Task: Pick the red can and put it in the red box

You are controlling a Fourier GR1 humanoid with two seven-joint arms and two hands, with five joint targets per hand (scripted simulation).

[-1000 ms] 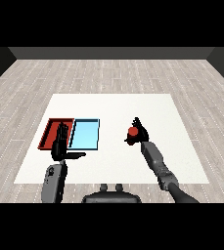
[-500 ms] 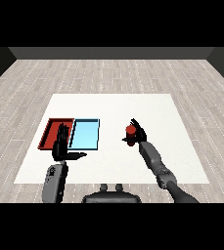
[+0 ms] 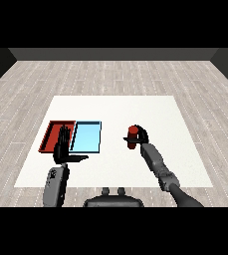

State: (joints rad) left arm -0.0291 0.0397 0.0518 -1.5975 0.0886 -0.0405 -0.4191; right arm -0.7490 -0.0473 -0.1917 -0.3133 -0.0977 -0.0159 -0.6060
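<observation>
Not much has changed since a second ago: the red can sits a touch further left in the right hand, and the fingers have curled in round it. Only 1 view here, the head view. The right hand's fingers are curled round the can, right of the light blue tray. The left hand is flat and holds nothing, in front of the red tray. Looks like the grasp step; next it has to lift the can and cross left past the blue tray before letting go.
</observation>
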